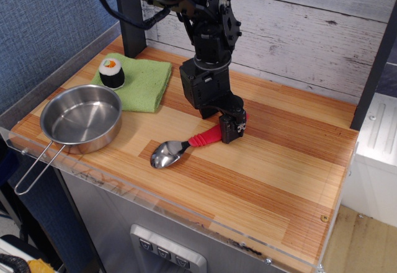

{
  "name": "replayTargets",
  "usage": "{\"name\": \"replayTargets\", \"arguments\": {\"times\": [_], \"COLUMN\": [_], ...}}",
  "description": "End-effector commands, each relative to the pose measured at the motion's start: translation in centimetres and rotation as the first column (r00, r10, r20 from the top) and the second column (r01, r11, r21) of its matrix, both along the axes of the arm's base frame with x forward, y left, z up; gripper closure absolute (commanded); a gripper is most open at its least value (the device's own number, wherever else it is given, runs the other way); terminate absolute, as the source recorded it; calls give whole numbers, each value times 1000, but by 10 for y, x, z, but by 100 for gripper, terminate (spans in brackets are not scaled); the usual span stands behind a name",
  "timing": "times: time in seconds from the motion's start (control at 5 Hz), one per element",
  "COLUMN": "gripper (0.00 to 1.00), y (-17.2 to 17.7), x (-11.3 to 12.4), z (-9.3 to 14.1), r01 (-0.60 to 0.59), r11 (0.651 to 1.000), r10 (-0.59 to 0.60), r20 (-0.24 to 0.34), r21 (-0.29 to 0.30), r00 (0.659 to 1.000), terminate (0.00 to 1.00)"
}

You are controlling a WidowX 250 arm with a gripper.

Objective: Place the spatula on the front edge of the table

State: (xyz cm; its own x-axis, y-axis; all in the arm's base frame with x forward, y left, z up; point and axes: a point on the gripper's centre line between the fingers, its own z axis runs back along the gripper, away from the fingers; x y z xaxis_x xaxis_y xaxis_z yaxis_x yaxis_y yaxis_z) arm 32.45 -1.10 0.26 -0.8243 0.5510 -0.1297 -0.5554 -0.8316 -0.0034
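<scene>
The spatula (201,139) lies flat near the middle of the wooden table (279,174). Its silver bowl points front-left and its ribbed red handle runs back-right. My gripper (231,128) is lowered onto the far end of the red handle and covers it, with one black finger (231,126) showing in front of it. A bit of red shows behind the gripper. The other finger is hidden, so I cannot tell whether the jaws are closed on the handle. The spatula rests on the wood.
A steel pan (80,119) with a wire handle sits at the front left, its handle sticking out over the edge. A green cloth (146,84) with a toy sushi roll (111,72) lies at the back left. A clear acrylic rim (186,216) lines the front edge.
</scene>
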Motion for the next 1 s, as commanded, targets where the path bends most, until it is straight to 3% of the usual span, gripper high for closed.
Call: {"name": "replayTargets", "arguments": {"times": [0.0, 0.4, 0.6, 0.8], "gripper": [100, 100, 100, 100], "y": [2, -2, 10, 27], "x": [-12, -19, -21, -21], "z": [-6, 0, 17, 53], "r01": [19, -12, -37, -61], "r11": [999, 999, 999, 996], "r10": [-19, 12, 38, 61], "r20": [1, 3, -7, 14], "r21": [37, 30, 27, 57], "r00": [1000, 1000, 999, 998], "terminate": [0, 0, 0, 0]}}
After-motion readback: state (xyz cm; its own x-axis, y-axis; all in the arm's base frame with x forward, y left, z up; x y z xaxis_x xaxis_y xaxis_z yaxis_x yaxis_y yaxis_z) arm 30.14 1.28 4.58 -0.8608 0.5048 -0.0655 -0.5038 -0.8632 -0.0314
